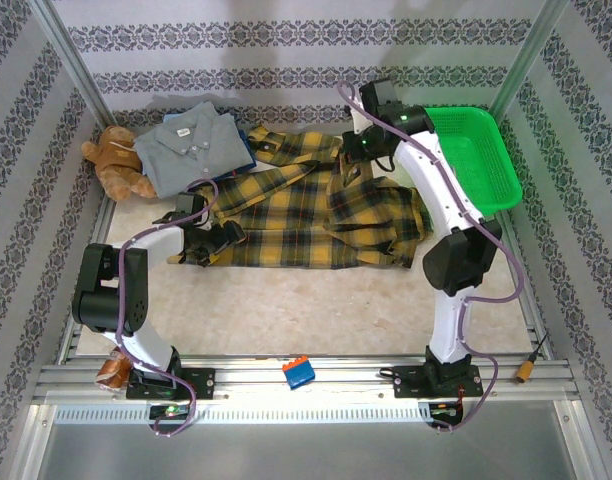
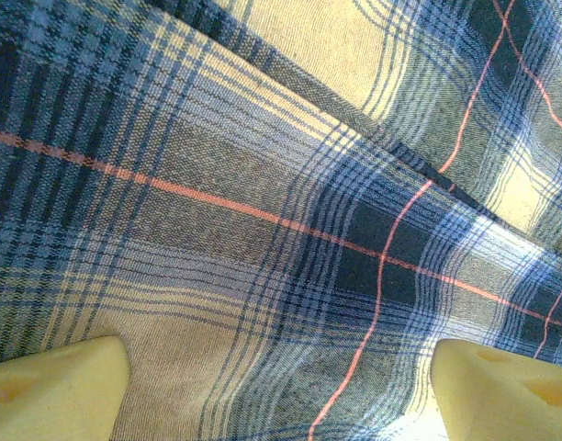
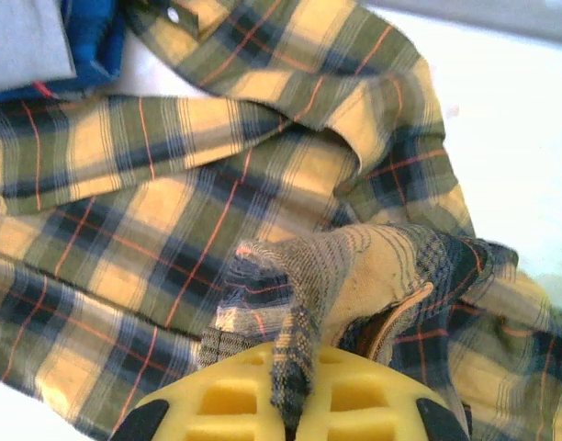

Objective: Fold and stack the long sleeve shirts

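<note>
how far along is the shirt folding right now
Done: the grey shirt lies folded at the back left, on top of the blue shirt.
In hand: the plaid shirt is spread mid-table. The right end effector pinches a bunch of its cloth, and the left end effector is open over its fabric.
Left: finish folding the plaid shirt and stack it on the grey one.

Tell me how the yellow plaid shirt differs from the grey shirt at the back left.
The mustard-yellow and dark plaid flannel shirt is checked with thin red lines; the plain grey cloth shirt has no pattern. The plaid shirt lies spread out and rumpled; the grey one is folded compactly. The right gripper pinches a fold of the plaid shirt; nothing holds the grey one. Both are collared cloth shirts.
</note>
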You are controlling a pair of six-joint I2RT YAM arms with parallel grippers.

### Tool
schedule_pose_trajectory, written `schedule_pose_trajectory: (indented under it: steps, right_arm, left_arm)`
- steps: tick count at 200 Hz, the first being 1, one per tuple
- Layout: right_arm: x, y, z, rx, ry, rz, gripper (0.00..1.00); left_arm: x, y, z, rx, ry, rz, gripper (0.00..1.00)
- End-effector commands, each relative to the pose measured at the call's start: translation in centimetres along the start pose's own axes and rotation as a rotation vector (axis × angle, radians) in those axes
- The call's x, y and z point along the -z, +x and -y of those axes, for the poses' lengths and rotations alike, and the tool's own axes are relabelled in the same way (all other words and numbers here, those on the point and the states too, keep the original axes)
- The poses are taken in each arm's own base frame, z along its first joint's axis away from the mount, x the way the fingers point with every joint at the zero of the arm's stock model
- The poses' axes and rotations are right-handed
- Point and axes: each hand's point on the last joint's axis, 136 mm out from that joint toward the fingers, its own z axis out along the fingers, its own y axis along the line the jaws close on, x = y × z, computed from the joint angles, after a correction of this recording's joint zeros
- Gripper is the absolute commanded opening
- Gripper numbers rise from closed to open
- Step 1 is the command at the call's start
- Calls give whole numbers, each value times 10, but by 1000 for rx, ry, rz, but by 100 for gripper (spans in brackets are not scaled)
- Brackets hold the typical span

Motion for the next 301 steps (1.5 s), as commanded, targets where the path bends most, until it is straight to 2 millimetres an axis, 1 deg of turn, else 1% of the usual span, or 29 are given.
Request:
schedule_pose_trajectory:
  steps: [1, 15, 28, 52, 69, 89, 99, 117, 131, 142, 167, 181, 191, 202, 211, 225, 233, 237, 240, 243, 253, 266, 269, 270, 272, 276, 289, 295, 301]
  right_arm:
    - [18, -46, -19, 30, -59, 155, 0]
    - [18, -57, -17, 33, -53, 178, 0]
    - [17, -65, -16, 35, -51, 200, 0]
    - [13, -75, -22, 50, -73, 236, 0]
    - [9, -81, -28, 69, -92, 258, 0]
    - [0, -83, -35, 85, -109, 263, 0]
    - [-9, -80, -37, 83, -122, 246, 0]
    - [-23, -75, -37, 58, -127, 213, 0]
    - [-28, -76, -35, 48, -96, 217, 0]
    - [-25, -82, -35, 43, -85, 243, 0]
    - [0, -110, -37, 60, -82, 363, 0]
    - [9, -122, -39, 68, -109, 413, 0]
    - [10, -125, -39, 68, -124, 422, 0]
    - [3, -124, -37, 54, -138, 402, 2]
    - [-6, -117, -36, 37, -158, 366, 8]
    - [-20, -101, -34, 2, -176, 290, 23]
    - [-27, -90, -32, -15, -167, 244, 35]
    - [-29, -85, -30, -23, -155, 222, 44]
    - [-30, -82, -27, -28, -145, 210, 48]
    - [-30, -76, -22, -40, -123, 190, 54]
    - [-28, -62, -7, -75, -66, 140, 59]
    - [-16, -37, 19, -137, 25, 77, 64]
    - [-12, -34, 23, -143, 36, 71, 64]
    - [-12, -27, 27, -149, 50, 56, 65]
    - [-6, -25, 30, -153, 61, 60, 66]
    - [-2, -13, 36, -161, 88, 38, 66]
    - [17, 29, 52, -184, 152, -8, 69]
    - [17, 59, 57, -204, 169, -61, 70]
    - [25, 84, 58, -230, 173, -89, 70]
  left_arm:
    - [-4, 11, -21, 45, -68, -23, 87]
    - [-5, 14, -33, 57, -123, -29, 87]
    - [-3, 17, -51, 79, -207, -29, 88]
    - [0, 20, -79, 111, -321, -20, 88]
    - [4, 21, -93, 109, -376, -21, 88]
    - [5, 21, -95, 72, -375, -30, 88]
    - [4, 23, -94, 53, -364, -35, 86]
    - [3, 26, -93, 38, -349, -45, 85]
    - [5, 29, -94, 33, -353, -49, 84]
    - [8, 29, -95, 26, -356, -39, 84]
    - [14, 27, -93, -11, -363, -29, 84]
    - [15, 27, -93, -27, -370, -41, 84]
    - [17, 26, -94, -37, -382, -40, 84]
    - [19, 25, -94, -44, -388, -33, 84]
    - [20, 24, -92, -49, -378, -29, 84]
    - [20, 24, -87, -55, -349, -24, 84]
    - [20, 24, -86, -55, -339, -19, 84]
    - [20, 25, -85, -55, -333, -18, 84]
    - [20, 25, -85, -54, -330, -17, 84]
    - [20, 25, -84, -53, -328, -17, 84]
    - [21, 27, -83, -52, -317, -20, 84]
    - [21, 28, -80, -52, -302, -21, 84]
    - [22, 28, -79, -53, -298, -20, 84]
    - [22, 28, -79, -53, -297, -20, 84]
    - [22, 28, -78, -53, -294, -20, 84]
    - [22, 29, -78, -52, -292, -20, 84]
    - [24, 30, -76, -48, -286, -15, 85]
    - [25, 31, -75, -46, -279, -14, 85]
    - [26, 31, -74, -43, -273, -10, 85]
